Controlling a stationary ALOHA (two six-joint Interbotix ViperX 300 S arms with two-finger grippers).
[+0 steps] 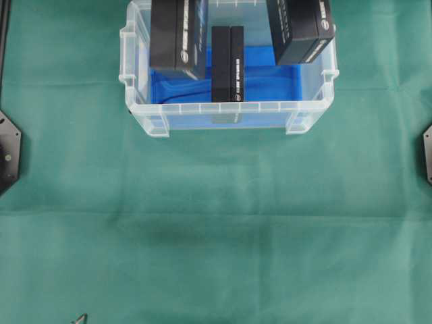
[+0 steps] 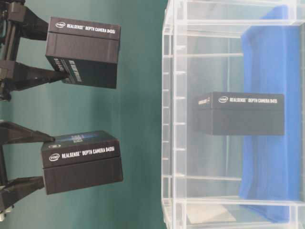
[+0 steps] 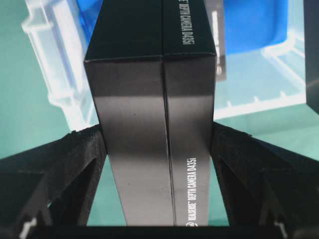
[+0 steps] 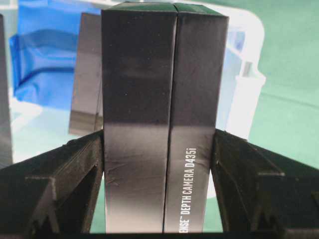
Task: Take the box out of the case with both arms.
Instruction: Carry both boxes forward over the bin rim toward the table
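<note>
The left pincer [image 3: 159, 149] is clamped on a black camera box [image 3: 149, 124], its two black fingers [image 3: 82, 159] pressed flat to the box's opposite broad faces with no gap showing. The right pincer [image 4: 159, 164] grips a second black box [image 4: 164, 114] the same way, jaws spread only as far as the box's width. In the table-level view both held boxes [image 2: 83, 52] [image 2: 81, 162] hang clear of the case [image 2: 169, 119], with open green cloth between them and its rimmed wall; neither touches the other. From overhead the same two boxes [image 1: 177, 34] [image 1: 300, 30] overlap the case's left and right walls [image 1: 138, 101] in the picture, so that view alone does not tell whether they are inside or above it. A third black box [image 1: 227, 64] stands on edge inside the case, near the middle of the front wall, on the blue sheet [image 1: 270, 74]; the table-level view shows it [image 2: 240, 112] through the clear plastic, apart from the side walls. The wrist views show little beyond the gripped boxes: the left one catches a case corner and blue lining behind, the right one the third box [image 4: 87, 79] just beside the held one. The green surface [image 1: 216, 236] in front of the case lies open out to the arm bases at either edge.
</note>
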